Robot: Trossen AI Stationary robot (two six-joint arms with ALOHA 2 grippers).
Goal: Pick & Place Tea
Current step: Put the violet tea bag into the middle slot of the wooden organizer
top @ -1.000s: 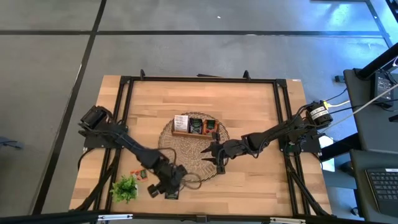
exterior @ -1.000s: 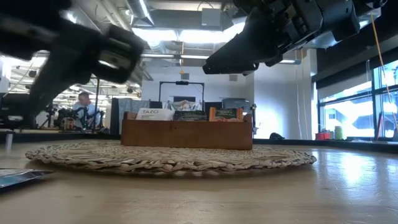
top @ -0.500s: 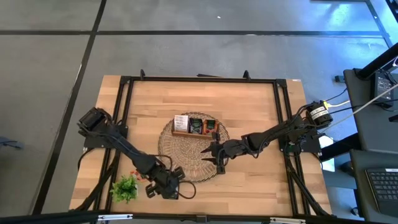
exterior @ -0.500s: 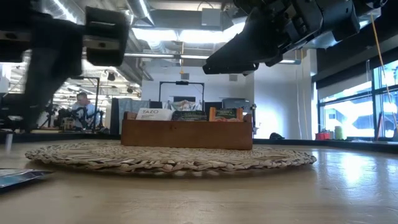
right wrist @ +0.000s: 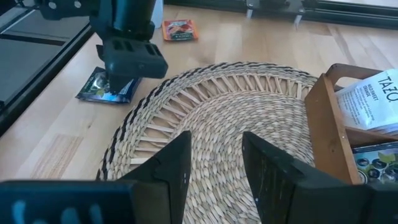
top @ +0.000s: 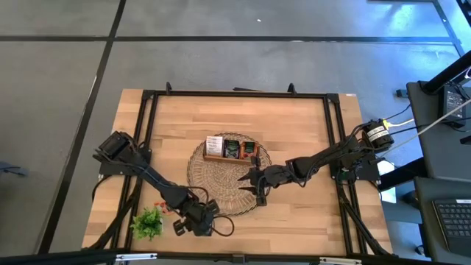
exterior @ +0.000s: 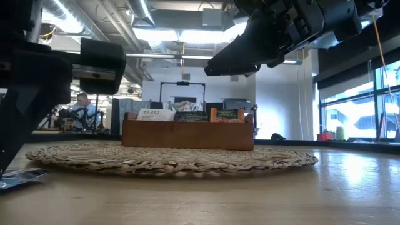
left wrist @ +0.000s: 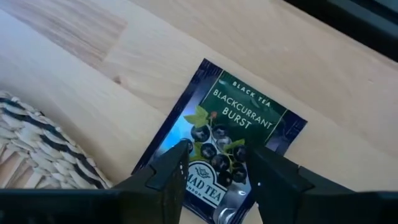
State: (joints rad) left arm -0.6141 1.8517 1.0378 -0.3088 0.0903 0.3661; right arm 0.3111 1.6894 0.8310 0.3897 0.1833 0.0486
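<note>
Hung directly over the blackcurrant sachet (left wrist: 217, 149), the left gripper (left wrist: 214, 177), fingers partly open with nothing between them, one tip to either side of the packet's printed face. Lay flat on the bare wood, that dark sachet, just off the wicker mat (top: 221, 180) at about its 7 o'clock in the overhead view, near the table's front edge beside the plant sprig (top: 147, 221). Ran the packet's long axis slantwise to the line between the fingers, so probably called for a short descent and perhaps a slight wrist turn before closing. Rested farther out, an orange sachet (right wrist: 180, 30), well apart from the fingers. Stood at the mat's 12 o'clock the wooden tray (top: 232, 149), already holding sachets. Waited over the mat's 3 o'clock side the right gripper (top: 254, 184), partly open, holding nothing, clearly the farther of the two from the packet.
</note>
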